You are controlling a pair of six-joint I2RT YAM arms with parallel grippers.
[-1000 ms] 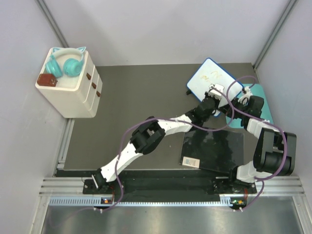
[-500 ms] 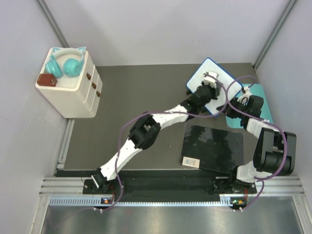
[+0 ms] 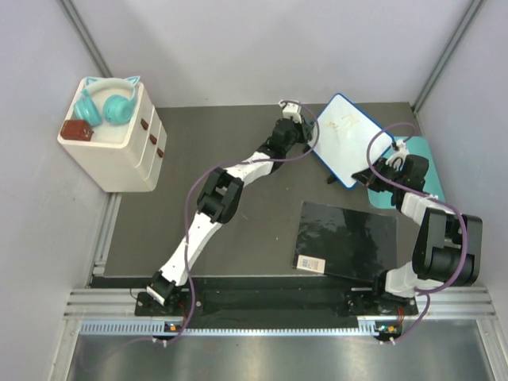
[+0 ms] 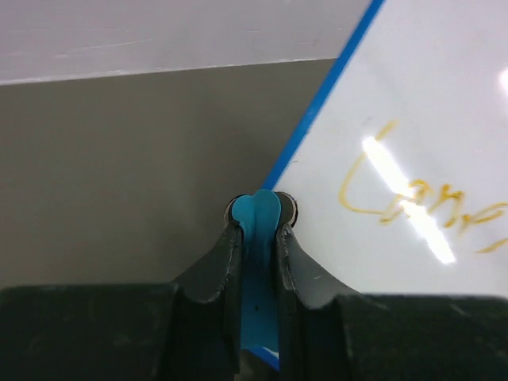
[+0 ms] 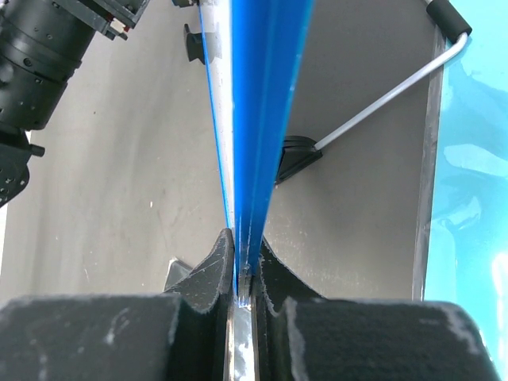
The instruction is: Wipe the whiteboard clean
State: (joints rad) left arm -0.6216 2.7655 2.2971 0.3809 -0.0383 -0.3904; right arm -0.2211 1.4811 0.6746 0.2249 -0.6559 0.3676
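Bright even light, white glare streak on the whiteboard (image 4: 421, 159), soft shadows.

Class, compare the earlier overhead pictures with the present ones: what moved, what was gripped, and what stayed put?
The left gripper swept from above the whiteboard leftward and away to its left edge, where it now holds a teal eraser. The right gripper stayed clamped on the opposite rim. The yellow scribbles remain, and the black sheet and headphones have not moved.

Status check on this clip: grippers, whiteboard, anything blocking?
Left gripper shut on teal eraser. Right gripper shut on whiteboard edge. Yellow scribbles unerased. No obstruction seen.
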